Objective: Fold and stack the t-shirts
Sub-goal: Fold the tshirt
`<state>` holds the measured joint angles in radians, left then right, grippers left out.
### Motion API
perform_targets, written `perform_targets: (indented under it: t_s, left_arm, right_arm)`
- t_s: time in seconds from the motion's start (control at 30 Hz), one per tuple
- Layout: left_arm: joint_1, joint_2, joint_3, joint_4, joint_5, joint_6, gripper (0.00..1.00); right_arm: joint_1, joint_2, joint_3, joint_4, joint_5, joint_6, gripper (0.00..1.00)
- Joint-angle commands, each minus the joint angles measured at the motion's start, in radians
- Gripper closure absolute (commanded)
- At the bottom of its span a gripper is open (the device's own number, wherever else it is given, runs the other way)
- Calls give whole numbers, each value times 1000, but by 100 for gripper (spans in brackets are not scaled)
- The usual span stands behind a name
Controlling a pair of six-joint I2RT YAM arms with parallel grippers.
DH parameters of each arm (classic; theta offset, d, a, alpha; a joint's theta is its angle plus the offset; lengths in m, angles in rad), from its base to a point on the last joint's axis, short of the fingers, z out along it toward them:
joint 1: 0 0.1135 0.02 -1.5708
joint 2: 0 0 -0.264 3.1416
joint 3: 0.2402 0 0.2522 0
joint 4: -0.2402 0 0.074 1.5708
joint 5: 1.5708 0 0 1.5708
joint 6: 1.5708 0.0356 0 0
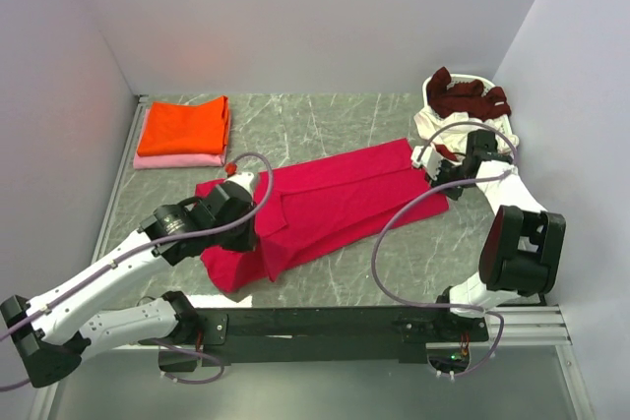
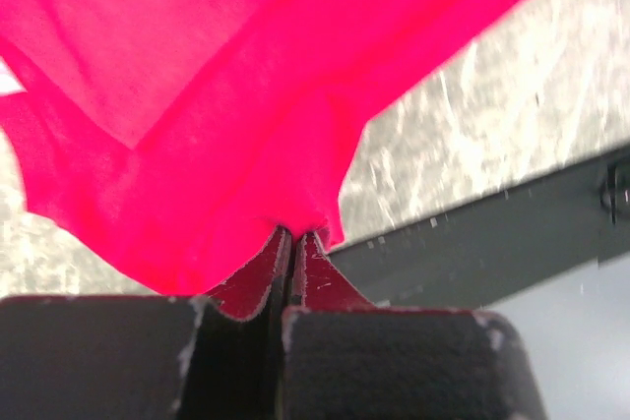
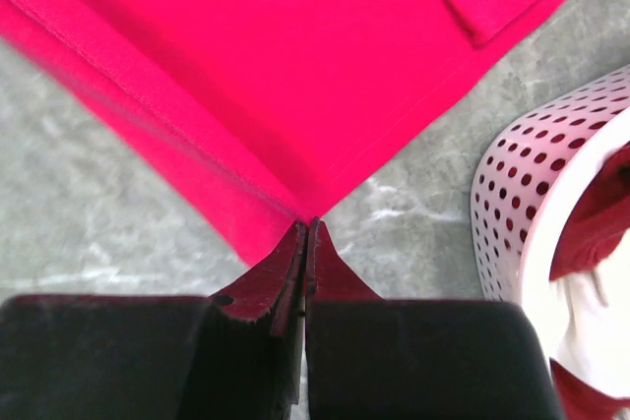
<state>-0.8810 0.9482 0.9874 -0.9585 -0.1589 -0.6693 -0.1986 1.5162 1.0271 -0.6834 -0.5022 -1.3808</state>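
Crimson-pink cloth lies stretched across the middle of the tabletop (image 1: 335, 125): this is the shirt (image 1: 335, 209) being folded, with one side already lapped over itself. The left pincer (image 2: 295, 243) is clamped tight on a bunched edge at the shirt's left end. The right pincer (image 3: 307, 233) is pinched closed on the right corner, just beside the basket (image 1: 504, 123). Holding opposite ends likely keeps the cloth taut and flat for the next fold. An orange shirt (image 1: 184, 127) sits folded on a pale pink one (image 1: 177, 160) in the far-left corner. A dark maroon shirt (image 1: 468, 95) waits in the basket.
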Motion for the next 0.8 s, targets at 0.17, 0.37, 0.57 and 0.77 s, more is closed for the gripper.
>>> perform_targets:
  t_s: [0.17, 0.37, 0.57, 0.77]
  left_arm:
    - [178, 17, 28, 161, -37, 114, 100]
    - [298, 81, 42, 228, -22, 195, 100]
    - [385, 149, 77, 285, 27, 254, 100]
    - [430, 215, 126, 303, 64, 298, 100]
  right_arm:
    - [28, 81, 67, 162, -15, 245, 100]
    - [41, 122, 88, 226, -1, 339, 100]
    - [50, 173, 114, 260, 37, 391, 100]
    - [54, 222, 133, 277, 82, 430, 100]
